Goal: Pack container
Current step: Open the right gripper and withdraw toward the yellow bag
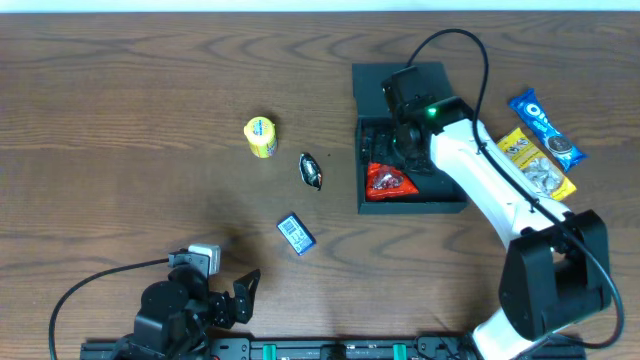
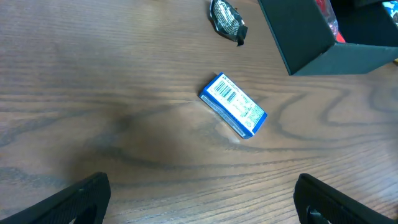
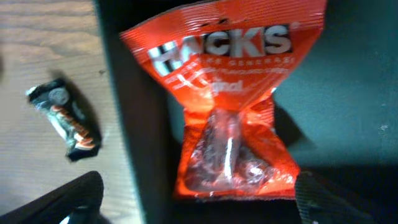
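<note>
Overhead view: your container (image 1: 440,203) sits on the table with its lid (image 1: 372,82) swung open and lying flat on its far side. In its near left corner lies a red Hacks packet (image 1: 390,181); the right arm covers much of the rest of the inside. Your right gripper (image 3: 199,180) hangs over that packet, claw spread wide and gripping nothing, and the packet lies flat on the container's floor.

Just left of the container lies a small black wrapper (image 1: 313,171). A blue box (image 1: 296,234) is farther to its near left and a yellow tub (image 1: 261,137) farther left again. Right of the container lie a blue Oreo packet (image 1: 545,122) and a yellow packet (image 1: 535,162). Your left gripper (image 2: 202,180), well off to the container's near left, is wide open and empty.
</note>
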Motion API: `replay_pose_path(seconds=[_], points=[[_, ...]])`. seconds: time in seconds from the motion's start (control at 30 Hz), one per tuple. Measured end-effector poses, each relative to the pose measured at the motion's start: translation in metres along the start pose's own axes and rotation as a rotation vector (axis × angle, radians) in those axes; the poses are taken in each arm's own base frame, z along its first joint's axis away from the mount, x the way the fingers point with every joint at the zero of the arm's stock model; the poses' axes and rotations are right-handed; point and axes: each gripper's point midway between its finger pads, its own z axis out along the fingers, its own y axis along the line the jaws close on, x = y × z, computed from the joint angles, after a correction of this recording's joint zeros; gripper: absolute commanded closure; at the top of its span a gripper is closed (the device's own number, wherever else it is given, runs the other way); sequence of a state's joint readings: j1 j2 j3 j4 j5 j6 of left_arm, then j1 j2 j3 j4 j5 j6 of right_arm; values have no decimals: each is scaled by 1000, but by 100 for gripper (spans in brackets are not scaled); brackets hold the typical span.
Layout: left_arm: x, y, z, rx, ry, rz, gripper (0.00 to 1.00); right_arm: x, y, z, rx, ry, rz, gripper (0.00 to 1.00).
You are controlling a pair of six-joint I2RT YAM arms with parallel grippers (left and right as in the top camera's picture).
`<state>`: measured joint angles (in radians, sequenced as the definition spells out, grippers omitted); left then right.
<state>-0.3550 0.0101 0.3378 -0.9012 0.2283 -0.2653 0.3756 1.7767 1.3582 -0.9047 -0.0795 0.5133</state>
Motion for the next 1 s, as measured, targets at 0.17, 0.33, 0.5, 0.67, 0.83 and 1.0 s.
replay_pose_path(seconds=[0.17, 0.33, 0.5, 0.67, 0.83, 1.0], points=[[0, 0, 0, 0, 0, 0, 5, 1, 2, -45, -39, -1, -97, 1], [0, 0, 0, 0, 0, 0, 5, -3, -45, -113, -34, -85, -64, 1], [0, 0, 0, 0, 1, 0, 5, 6, -110, -147, 20, -95, -54, 1], [0, 0, 0, -1, 1, 0, 5, 8, -160, -151, 62, -67, -149, 1], [0, 0, 0, 0, 1, -1, 5, -22, -204, -154, 113, -167, -202, 1], [0, 0, 0, -1, 1, 0, 5, -27, -232, -140, 87, -146, -238, 1]])
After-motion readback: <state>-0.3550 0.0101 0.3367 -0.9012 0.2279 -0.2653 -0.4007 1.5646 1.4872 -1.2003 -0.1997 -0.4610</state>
